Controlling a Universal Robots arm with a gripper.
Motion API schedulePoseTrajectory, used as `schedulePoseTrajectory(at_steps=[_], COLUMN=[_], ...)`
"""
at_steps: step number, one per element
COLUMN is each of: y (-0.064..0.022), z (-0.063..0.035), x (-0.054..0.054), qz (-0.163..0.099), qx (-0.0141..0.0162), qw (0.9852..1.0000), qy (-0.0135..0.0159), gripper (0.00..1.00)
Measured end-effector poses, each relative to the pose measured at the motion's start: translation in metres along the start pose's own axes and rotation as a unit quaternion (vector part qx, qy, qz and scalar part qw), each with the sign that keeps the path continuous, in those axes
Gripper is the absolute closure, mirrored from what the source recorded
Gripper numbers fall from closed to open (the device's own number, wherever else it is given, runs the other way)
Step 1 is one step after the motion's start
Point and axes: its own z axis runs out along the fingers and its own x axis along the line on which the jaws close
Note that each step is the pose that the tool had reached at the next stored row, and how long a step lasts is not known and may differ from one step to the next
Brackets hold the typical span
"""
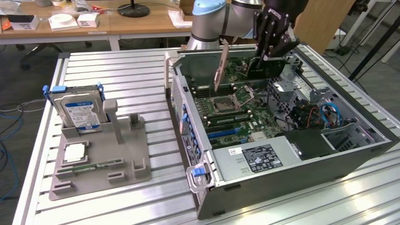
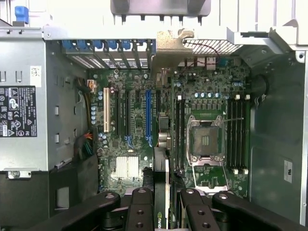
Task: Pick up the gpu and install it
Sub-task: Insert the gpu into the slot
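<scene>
My gripper (image 1: 273, 55) is shut on the gpu (image 1: 253, 69), a thin dark card held on edge above the open computer case (image 1: 206, 197). The card's metal bracket (image 1: 220, 70) hangs down toward the motherboard (image 1: 233, 105). In the wrist view the gpu (image 2: 166, 163) runs edge-on between the black fingers (image 2: 140, 211), and its bracket (image 2: 171, 45) is still above the case's rear slot openings. It hovers over the board between the blue expansion slot (image 2: 148, 115) and the processor socket (image 2: 204, 142). Its lower edge does not touch a slot yet.
On the exterior view's left, a grey fixture (image 1: 119, 159) on the slatted table carries a blue-labelled hard drive (image 1: 78, 110), a processor chip (image 1: 74, 152) and a green memory stick (image 1: 93, 165). The power supply (image 1: 256, 157) and drive cage (image 1: 347, 136) crowd the case's near end.
</scene>
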Motion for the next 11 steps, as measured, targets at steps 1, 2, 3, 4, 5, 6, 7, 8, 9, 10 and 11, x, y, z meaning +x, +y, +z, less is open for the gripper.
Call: schedulePoseTrajectory(at_steps=[1, 2, 3, 4, 5, 6, 7, 8, 9, 10, 11], y=[0.0000, -0.0001, -0.0001, -0.0002, -0.0002, -0.0002, -0.0002, -0.0003, -0.0003, -0.0004, -0.0004], z=[0.0017, 0.0034, 0.0050, 0.0065, 0.0081, 0.0096, 0.0109, 0.0121, 0.0135, 0.0149, 0.0161], x=[0.000, 0.000, 0.000, 0.000, 0.000, 0.000, 0.000, 0.000, 0.000, 0.000, 0.000], qz=[0.000, 0.000, 0.000, 0.000, 0.000, 0.000, 0.000, 0.000, 0.000, 0.000, 0.000], qx=[0.0005, 0.0011, 0.0016, 0.0020, 0.0026, 0.0032, 0.0038, 0.0045, 0.0051, 0.0055, 0.0060], qw=[1.0000, 1.0000, 1.0000, 1.0000, 1.0000, 1.0000, 1.0000, 1.0000, 1.0000, 1.0000, 1.0000], qy=[0.0000, 0.0000, 0.0000, 0.0000, 0.0000, -0.0001, -0.0001, -0.0001, -0.0001, -0.0002, -0.0001], gripper=[0.74, 0.74, 0.74, 0.74, 0.74, 0.74, 0.74, 0.74, 0.74, 0.74, 0.74])
